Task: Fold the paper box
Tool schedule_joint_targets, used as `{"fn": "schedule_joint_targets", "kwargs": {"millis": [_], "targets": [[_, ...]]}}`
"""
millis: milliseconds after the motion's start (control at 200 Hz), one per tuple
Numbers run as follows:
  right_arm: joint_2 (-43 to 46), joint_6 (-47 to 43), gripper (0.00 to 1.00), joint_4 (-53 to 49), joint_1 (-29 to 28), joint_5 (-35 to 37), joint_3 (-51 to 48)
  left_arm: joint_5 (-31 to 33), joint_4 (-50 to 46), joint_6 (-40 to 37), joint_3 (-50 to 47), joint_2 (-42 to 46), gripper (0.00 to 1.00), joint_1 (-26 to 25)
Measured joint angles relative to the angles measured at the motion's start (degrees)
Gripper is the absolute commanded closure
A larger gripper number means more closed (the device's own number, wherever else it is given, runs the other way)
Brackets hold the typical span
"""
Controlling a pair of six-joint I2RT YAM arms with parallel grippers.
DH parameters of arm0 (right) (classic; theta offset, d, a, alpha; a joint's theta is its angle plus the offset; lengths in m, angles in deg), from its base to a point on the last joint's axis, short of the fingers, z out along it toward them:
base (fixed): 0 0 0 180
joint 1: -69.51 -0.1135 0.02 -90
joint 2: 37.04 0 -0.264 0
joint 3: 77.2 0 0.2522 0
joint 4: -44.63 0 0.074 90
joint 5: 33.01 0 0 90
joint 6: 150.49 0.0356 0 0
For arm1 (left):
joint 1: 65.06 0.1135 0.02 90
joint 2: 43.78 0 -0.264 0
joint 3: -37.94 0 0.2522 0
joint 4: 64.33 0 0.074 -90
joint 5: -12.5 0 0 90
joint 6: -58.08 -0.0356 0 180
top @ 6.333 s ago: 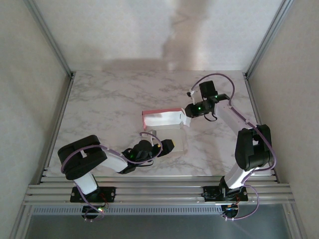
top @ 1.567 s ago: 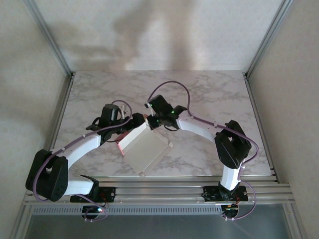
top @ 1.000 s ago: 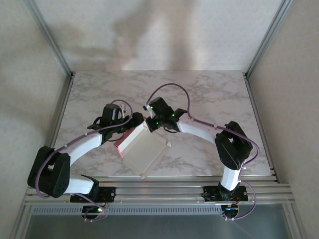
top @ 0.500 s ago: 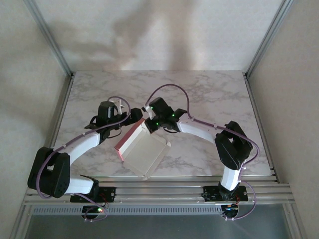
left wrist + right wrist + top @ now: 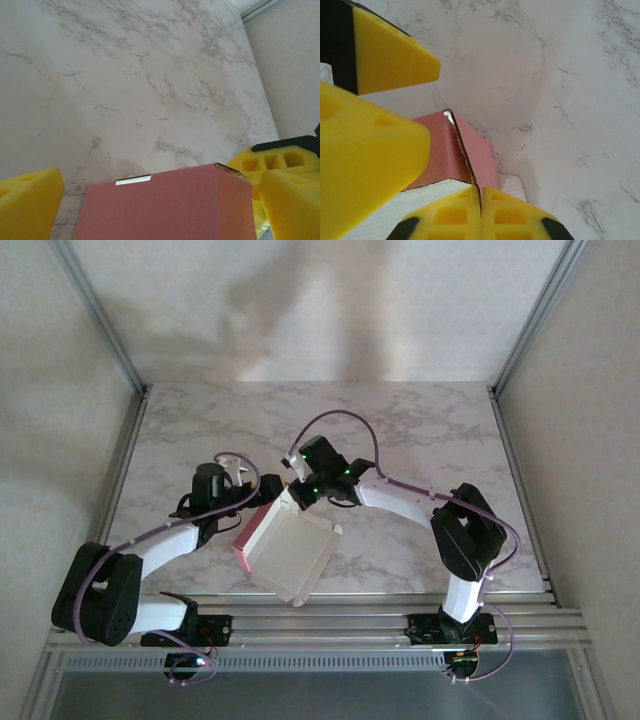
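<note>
The paper box (image 5: 293, 552) lies open side up near the table's front middle, white inside, with a pink wall (image 5: 246, 538) on its left. My right gripper (image 5: 293, 490) is shut on the thin card wall at the box's far corner; in the right wrist view its fingertips (image 5: 481, 214) pinch the pink card edge (image 5: 476, 150). My left gripper (image 5: 260, 503) is open at the box's far left. In the left wrist view the pink wall (image 5: 165, 205) stands between its spread fingers (image 5: 27, 205) without touching them.
The marble table (image 5: 450, 440) is bare at the back and on the right. Aluminium rails (image 5: 320, 625) run along the near edge, and frame posts (image 5: 120, 360) stand at the sides. Both arms meet over the box's far corner.
My left gripper has stayed open and drawn back to the left. The box has shifted slightly toward the front; the right gripper keeps its hold.
</note>
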Motion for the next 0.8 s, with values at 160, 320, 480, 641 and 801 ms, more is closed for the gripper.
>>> {"fn": "schedule_joint_targets", "kwargs": {"millis": [160, 320, 480, 641, 801], "targets": [[0.02, -0.15, 0.99, -0.02, 0.00, 0.00, 0.00, -0.46, 4.33, 0.24, -0.74, -0.11, 0.00, 0.00], [0.02, -0.24, 0.99, -0.04, 0.00, 0.07, 0.00, -0.63, 7.23, 0.26, -1.22, -1.33, 0.01, 0.00], [0.02, -0.24, 0.98, -0.07, 0.00, 0.09, 0.00, -0.66, 8.68, 0.44, -2.12, -2.60, 0.01, 0.00], [0.02, -0.24, 0.98, -0.09, -0.04, 0.09, 0.00, -0.66, 10.29, 0.46, -3.28, -3.72, 0.00, 0.00], [0.02, -0.24, 0.97, -0.11, -0.04, 0.09, 0.00, -1.03, 12.11, 0.68, -3.78, -4.79, 0.01, 0.00]]}}
